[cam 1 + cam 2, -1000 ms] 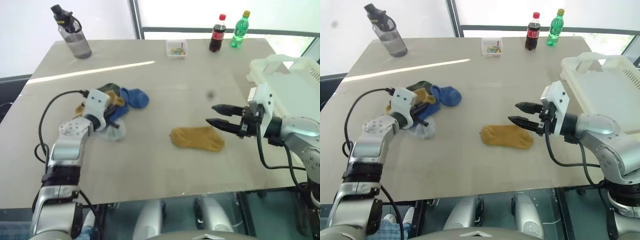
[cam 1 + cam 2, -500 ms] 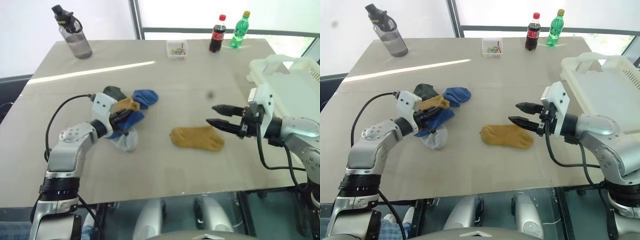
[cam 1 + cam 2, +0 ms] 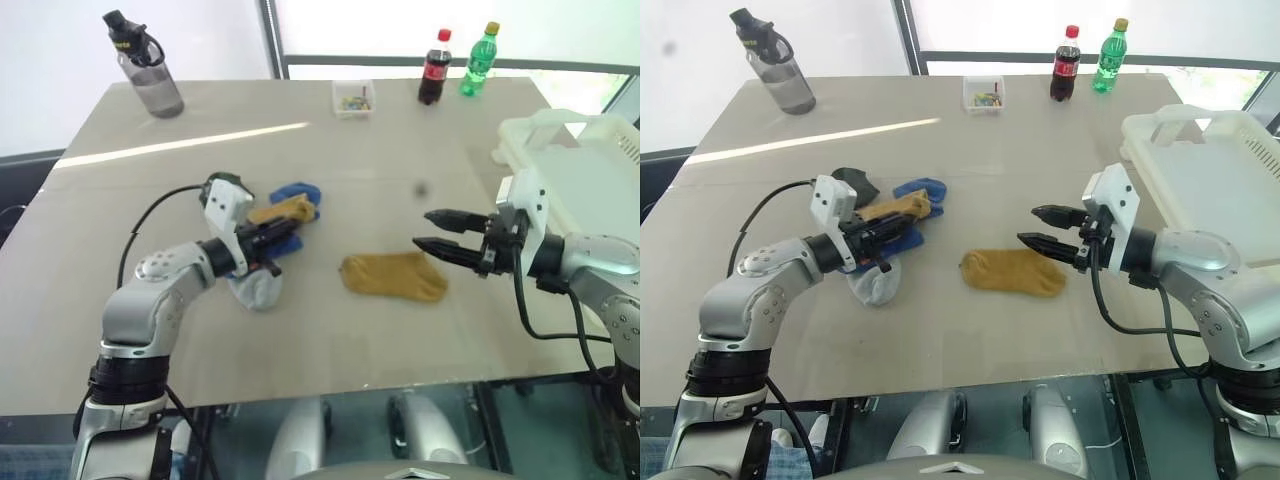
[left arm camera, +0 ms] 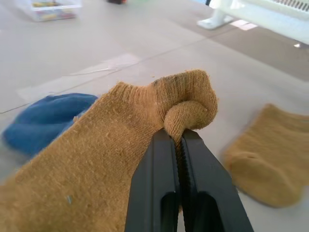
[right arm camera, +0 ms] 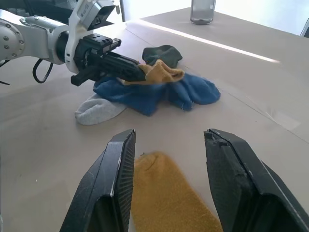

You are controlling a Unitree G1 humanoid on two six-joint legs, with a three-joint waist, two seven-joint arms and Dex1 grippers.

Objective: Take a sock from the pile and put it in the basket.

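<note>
Left claw [image 4: 177, 140] shut tight on the sock [image 4: 120, 140], mustard-yellow, pinched at a bunched fold near one end; rest of the sock trails back from the claw toward the pile [image 3: 885, 235]. Pile = blue sock [image 3: 925, 190], dark green wad [image 3: 855, 183], a pale grey sock [image 3: 875, 285] lying under the claw. Right claw [image 3: 1045, 228] hangs open at a middling gap, holding nothing, hovering over the desk [image 3: 970, 130] just above one end of a second yellow sock [image 3: 1012, 272] that lies flat and apart from the pile. Basket [image 3: 1210, 170] is right beside and just behind the right claw, a long way across from the left claw.

How to do this step well, as a judgement: grip is only on a small fold, so lift high enough that the trailing end comes free of the blue sock and doesn't drag it or the grey one along. Basket looks out of easy reach for the left arm, so laying it down beside the matching yellow sock is likely: lower it to the table there before the left lets go. Bring it beside the flat yellow sock near the right claw. Release only once it is at the table by the matching yellow sock.
</note>
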